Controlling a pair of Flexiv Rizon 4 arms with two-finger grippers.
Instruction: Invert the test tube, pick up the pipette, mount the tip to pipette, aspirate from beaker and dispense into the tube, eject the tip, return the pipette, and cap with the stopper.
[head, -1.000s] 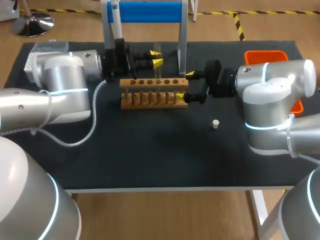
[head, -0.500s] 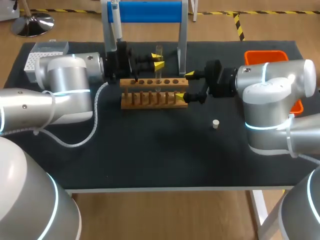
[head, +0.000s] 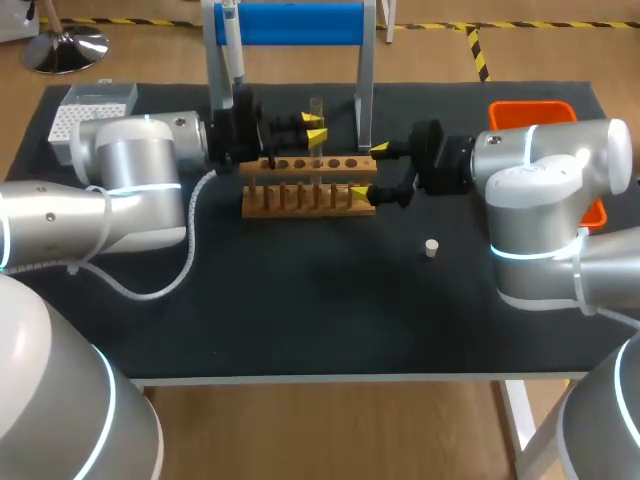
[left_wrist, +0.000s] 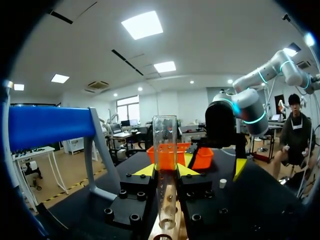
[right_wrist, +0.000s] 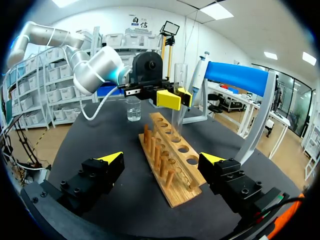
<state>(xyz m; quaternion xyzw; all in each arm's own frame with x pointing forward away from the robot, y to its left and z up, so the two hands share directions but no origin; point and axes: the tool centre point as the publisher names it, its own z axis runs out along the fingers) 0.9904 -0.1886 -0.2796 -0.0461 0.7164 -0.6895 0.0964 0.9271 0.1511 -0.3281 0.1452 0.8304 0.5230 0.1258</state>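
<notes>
Now left fingers (left_wrist: 144, 171) pinch the test tube (left_wrist: 165, 142), long axis vertical, mouth up, lower end at a hole of the wooden rack (head: 308, 185); whether it has entered, cannot tell. Right fingers (right_wrist: 111, 158) are spread astride the rack's end, gripping nothing. Judgement: seating needs straight descent by the left arm.

Black table (head: 300, 320): wooden rack (head: 308, 196), stopper (head: 431, 247) (small, pale)

Orange bin (head: 530, 110) partly behind right arm (head: 545, 170)
</notes>
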